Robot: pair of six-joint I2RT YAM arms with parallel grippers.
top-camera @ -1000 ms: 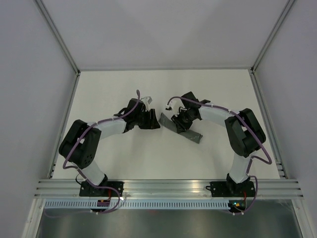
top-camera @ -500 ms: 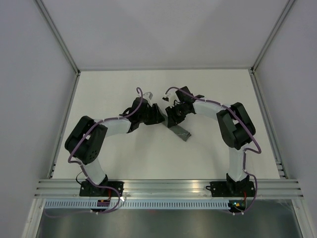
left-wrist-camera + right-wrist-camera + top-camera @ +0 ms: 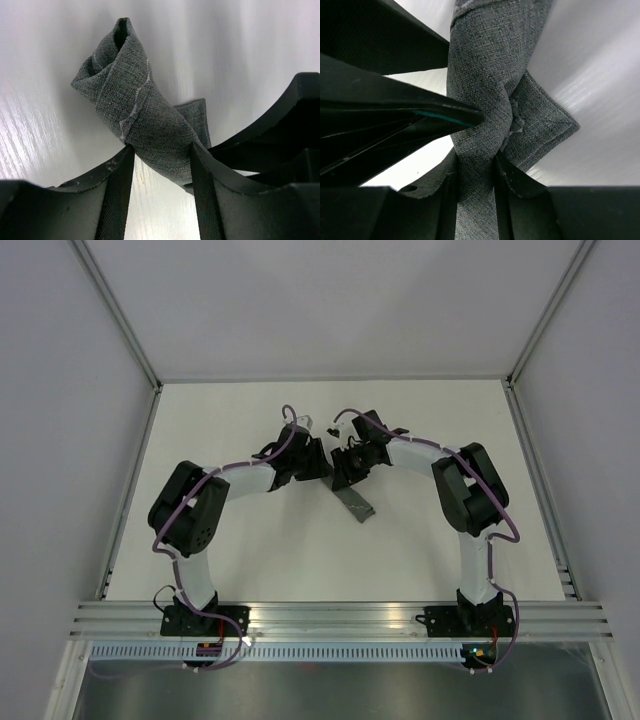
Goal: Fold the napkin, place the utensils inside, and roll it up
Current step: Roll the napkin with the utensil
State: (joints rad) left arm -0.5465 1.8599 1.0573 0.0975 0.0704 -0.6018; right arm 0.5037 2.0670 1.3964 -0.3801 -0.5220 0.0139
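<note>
The napkin (image 3: pixel 356 504) is a dark grey roll with pale hem stitching, lying slanted at the middle of the white table (image 3: pixel 250 550). Both grippers meet at its far end. My left gripper (image 3: pixel 323 469) is shut on the roll; in the left wrist view the roll (image 3: pixel 135 107) sits pinched between the fingertips of that gripper (image 3: pixel 161 150). My right gripper (image 3: pixel 343 476) is shut on the same roll (image 3: pixel 485 95), and its jaws (image 3: pixel 476 167) press both sides. A loose corner flap (image 3: pixel 540 125) sticks out. No utensils show.
Grey enclosure walls with metal posts (image 3: pixel 128 335) stand around the table. An aluminium rail (image 3: pixel 330 618) runs along the near edge by the arm bases. The two grippers almost touch; the other gripper's black body shows in the right wrist view (image 3: pixel 385 115).
Both grippers have drawn closer together and shifted away, the left one slightly right and the right one left. The napkin roll has swung from a wide slant to a steeper one and looks shorter.
</note>
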